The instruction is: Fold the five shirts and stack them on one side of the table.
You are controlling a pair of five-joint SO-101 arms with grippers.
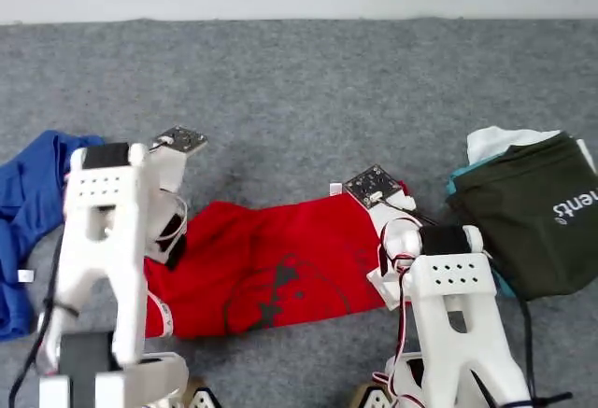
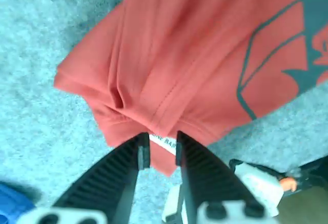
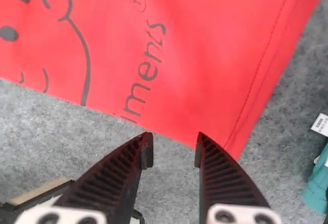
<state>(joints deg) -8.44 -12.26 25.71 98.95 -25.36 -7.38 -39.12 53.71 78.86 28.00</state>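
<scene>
The red shirt (image 1: 271, 268) lies in a long folded band with a dark print, between my two arms. My left gripper (image 2: 160, 149) is at its left end, partly open just over the bunched edge of the red shirt (image 2: 195, 55), with a white label showing between the fingers. My right gripper (image 3: 171, 149) stands open at the right end, its fingertips just off the hem of the red shirt (image 3: 179, 39), with grey table between them. A crumpled blue shirt (image 1: 28, 203) lies at the far left. A folded dark green shirt (image 1: 533, 221) tops a stack at the right.
Under the dark green shirt show a teal layer (image 3: 318, 188) and a white one (image 1: 505, 139). The grey felt table (image 1: 308, 81) stretches bare behind the shirts. Both arm bases stand at the front edge.
</scene>
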